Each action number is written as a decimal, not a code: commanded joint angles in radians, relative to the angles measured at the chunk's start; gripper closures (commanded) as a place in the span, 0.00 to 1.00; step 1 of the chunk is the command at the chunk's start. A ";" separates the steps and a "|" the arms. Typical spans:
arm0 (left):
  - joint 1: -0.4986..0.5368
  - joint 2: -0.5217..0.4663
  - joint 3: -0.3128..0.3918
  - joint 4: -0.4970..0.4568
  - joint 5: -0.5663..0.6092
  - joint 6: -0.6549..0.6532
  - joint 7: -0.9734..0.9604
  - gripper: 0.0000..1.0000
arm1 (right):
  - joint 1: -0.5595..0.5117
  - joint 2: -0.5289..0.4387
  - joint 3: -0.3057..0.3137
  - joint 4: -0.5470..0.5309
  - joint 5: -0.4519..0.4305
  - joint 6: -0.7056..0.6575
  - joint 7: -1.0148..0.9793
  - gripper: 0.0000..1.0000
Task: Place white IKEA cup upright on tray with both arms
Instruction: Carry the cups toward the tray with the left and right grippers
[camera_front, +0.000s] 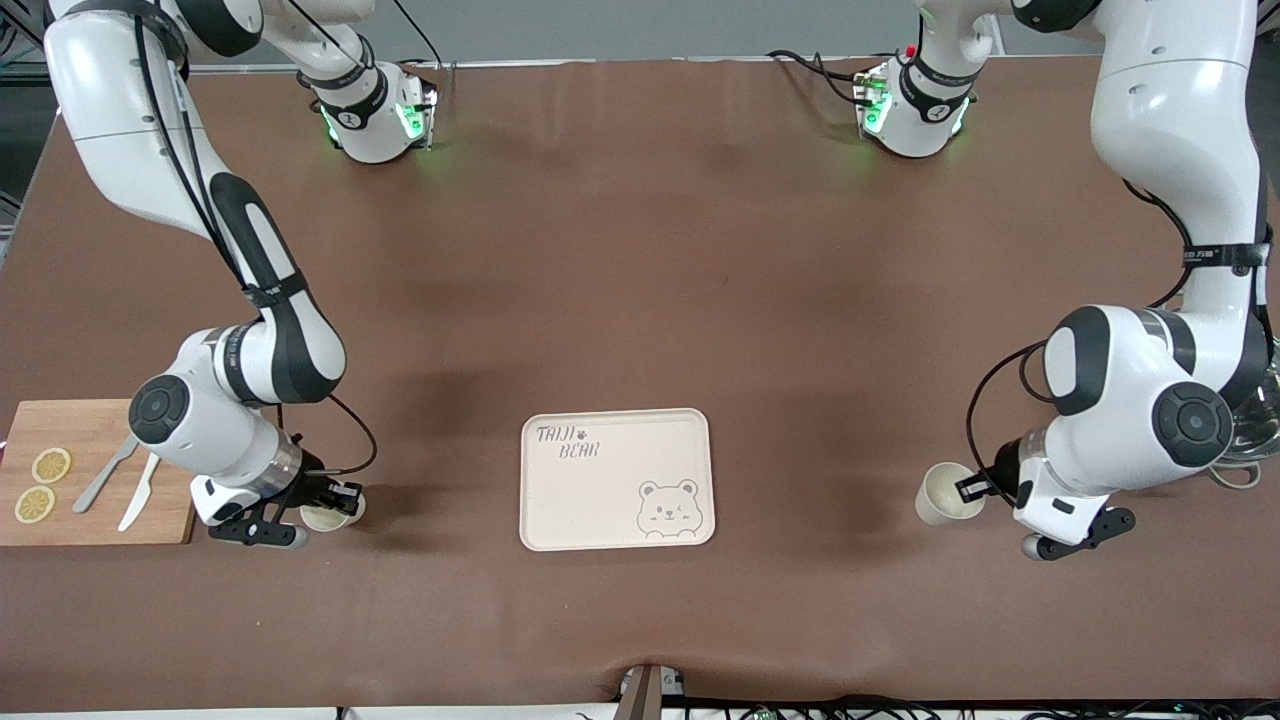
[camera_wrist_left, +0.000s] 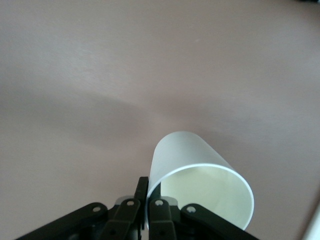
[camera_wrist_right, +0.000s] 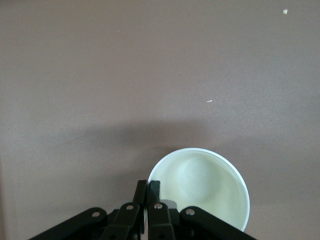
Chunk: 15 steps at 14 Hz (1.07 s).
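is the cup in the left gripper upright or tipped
Tipped. The left gripper pinches the rim of the white cup, whose wall slants and whose mouth faces sideways.

My two big glossy white jointed arms (camera_front: 250, 350) wore black joint bands and trailing black cables, with green lights glowing at their bases. Each small black two-fingered hand (camera_wrist_left: 146, 200) showed linked bars pinned with silver screws.

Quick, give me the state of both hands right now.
Left hand: closed on the rim of the tilted white cup at its end of the table.
Right hand: closed on the rim of the other white cup, beside the cutting board.
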 joint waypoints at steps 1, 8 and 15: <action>-0.016 -0.005 -0.041 0.040 -0.013 -0.018 -0.097 1.00 | 0.001 -0.009 0.010 0.019 -0.005 -0.075 0.008 1.00; -0.137 -0.004 -0.055 0.081 -0.015 -0.015 -0.295 1.00 | 0.047 -0.032 0.014 0.073 0.003 -0.184 0.120 1.00; -0.256 0.030 -0.049 0.106 -0.015 0.057 -0.487 1.00 | 0.059 -0.032 0.014 0.073 0.003 -0.185 0.131 1.00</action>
